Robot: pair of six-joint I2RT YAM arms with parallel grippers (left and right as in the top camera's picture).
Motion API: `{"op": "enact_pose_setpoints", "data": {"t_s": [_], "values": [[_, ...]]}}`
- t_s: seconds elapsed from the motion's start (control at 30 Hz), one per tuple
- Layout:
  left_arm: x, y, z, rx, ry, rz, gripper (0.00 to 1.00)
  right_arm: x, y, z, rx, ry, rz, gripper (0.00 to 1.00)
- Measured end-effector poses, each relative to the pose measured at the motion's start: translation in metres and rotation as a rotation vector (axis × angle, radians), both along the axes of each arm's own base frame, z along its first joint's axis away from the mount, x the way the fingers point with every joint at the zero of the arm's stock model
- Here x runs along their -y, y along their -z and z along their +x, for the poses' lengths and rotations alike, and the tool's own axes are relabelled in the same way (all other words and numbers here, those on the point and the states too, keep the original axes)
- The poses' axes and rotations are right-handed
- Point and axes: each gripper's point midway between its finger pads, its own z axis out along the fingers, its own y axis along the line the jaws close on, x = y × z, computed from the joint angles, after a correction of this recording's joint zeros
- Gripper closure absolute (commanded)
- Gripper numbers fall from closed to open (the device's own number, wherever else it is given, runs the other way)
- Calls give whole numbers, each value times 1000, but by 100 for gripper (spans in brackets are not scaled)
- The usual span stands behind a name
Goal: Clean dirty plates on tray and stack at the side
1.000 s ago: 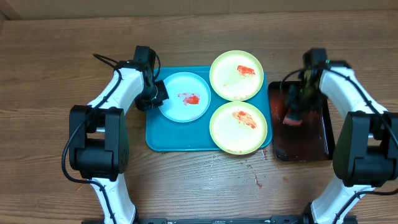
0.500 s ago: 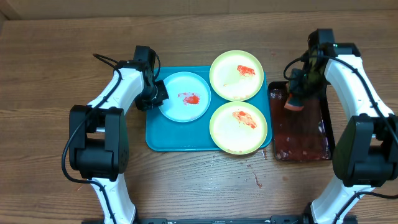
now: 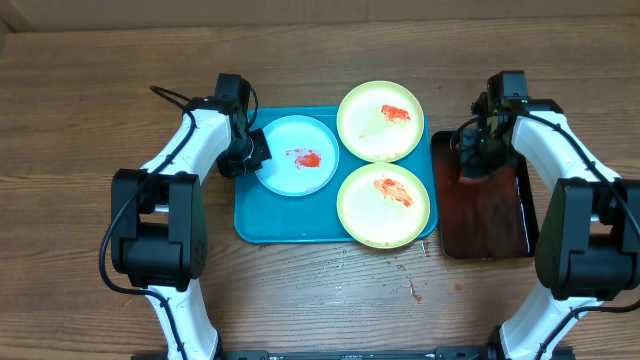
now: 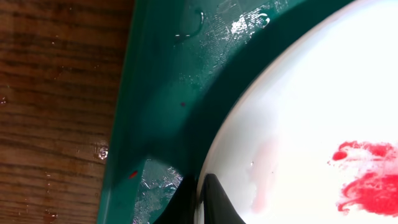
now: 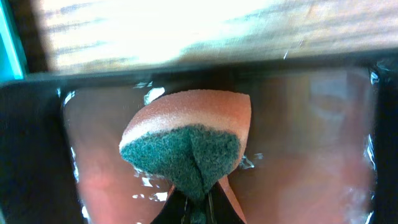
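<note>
Three plates sit on the teal tray (image 3: 262,222): a light-blue-rimmed plate (image 3: 283,168) at the left and two yellow-green-rimmed plates, one at the back (image 3: 365,128), one at the front (image 3: 372,212). Each has a red sauce smear. My left gripper (image 3: 252,152) is shut on the left rim of the blue plate (image 4: 292,112), one finger inside and one outside it (image 4: 200,200). My right gripper (image 3: 474,152) is shut on a sponge with a pink body and green scrub face (image 5: 186,146), held over the far end of the dark reddish tray (image 3: 487,220).
The dark reddish tray holds shiny liquid (image 5: 311,155). Red sauce spots lie on the wooden table (image 3: 412,290) in front of the teal tray. Water droplets sit on the teal tray floor (image 4: 186,25).
My right gripper has carried the sponge from the middle of the reddish tray toward its far left end. The left arm has not moved.
</note>
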Motion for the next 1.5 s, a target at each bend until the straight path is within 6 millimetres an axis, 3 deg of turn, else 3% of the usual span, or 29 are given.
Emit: {"op": "enact_pose_setpoints", "data": {"t_s": [0.17, 0.33, 1.03, 1.3, 1.5], "values": [[0, 0, 0, 0, 4, 0, 96, 4, 4, 9, 29, -23, -22, 96], [0, 0, 0, 1, 5, 0, 96, 4, 24, 10, -1, -32, -25, 96], [0, 0, 0, 0, 7, 1, 96, 4, 21, 61, 200, -36, -21, 96], [0, 0, 0, 3, 29, 3, 96, -3, 16, 52, 138, -28, 38, 96], [0, 0, 1, 8, 33, 3, 96, -9, -7, 40, 48, 40, 91, 96]]}}
